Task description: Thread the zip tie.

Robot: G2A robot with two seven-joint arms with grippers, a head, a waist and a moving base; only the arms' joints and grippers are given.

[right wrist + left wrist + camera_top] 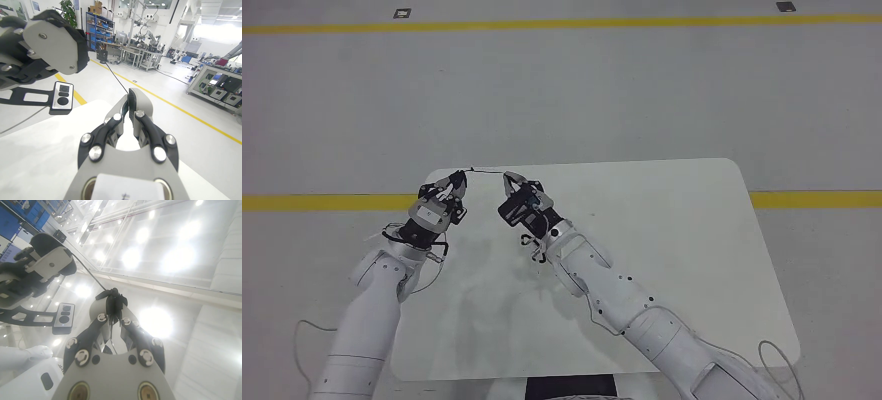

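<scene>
Left end effector: my left end effector (114,308) is pressed together on a dark, bunched end of the zip tie (90,273); I take this for the head end, though the lump is too tangled to read
Right end effector: my right end effector (128,98) pinches the strap further along; seen from above it sits at 3 o'clock of the left one, near it but not touching
Zip tie position: held up off the table (672,250) between both tips, over its 11 o'clock part near the far edge; it touches nothing else
Done: both ends are gripped; the strap runs nearly straight from tip to tip
Left: I cannot tell whether the tail has passed through the head; no closed loop shows, so I judge the threading itself not yet finished
Materials and shapes: the zip tie is thin, black, narrow plastic with a slight bow; the pads (131,97) are dark and ribbed, set in smooth grey fingers (143,103); the table is white, smooth and matte, with rounded corners
</scene>
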